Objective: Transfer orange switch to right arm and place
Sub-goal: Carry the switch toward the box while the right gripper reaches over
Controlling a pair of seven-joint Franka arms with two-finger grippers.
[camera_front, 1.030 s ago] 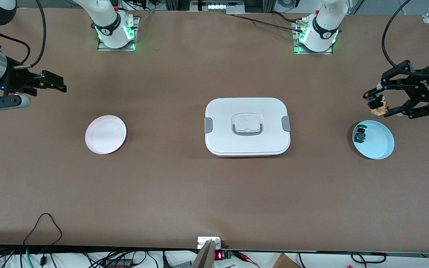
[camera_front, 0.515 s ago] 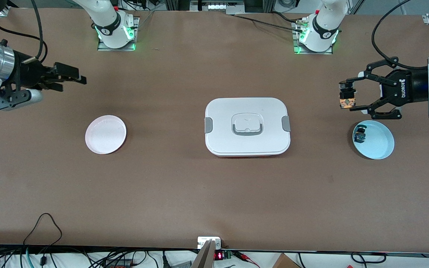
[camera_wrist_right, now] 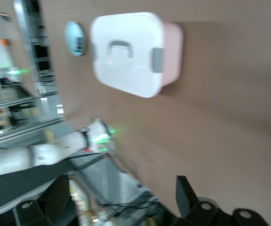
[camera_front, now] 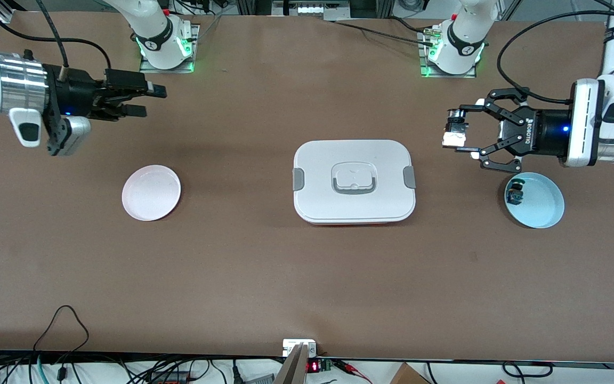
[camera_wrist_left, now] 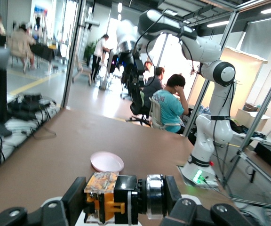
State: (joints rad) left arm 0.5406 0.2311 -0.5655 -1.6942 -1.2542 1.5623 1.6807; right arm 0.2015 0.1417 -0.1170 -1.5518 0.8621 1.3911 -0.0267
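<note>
So left gripper (camera_front: 459, 140) has the orange switch (camera_wrist_left: 108, 195) pinched mid-air over the worktop (camera_front: 307, 266) beside the box (camera_front: 354, 181). Right gripper (camera_front: 144, 98) hangs open. Handover's up; they'd need to meet.

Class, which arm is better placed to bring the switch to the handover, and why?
Left. Its end effector already grips the switch, raised near the box. The right end effector is open and empty, up above the table near the pink plate, ready to receive.
</note>
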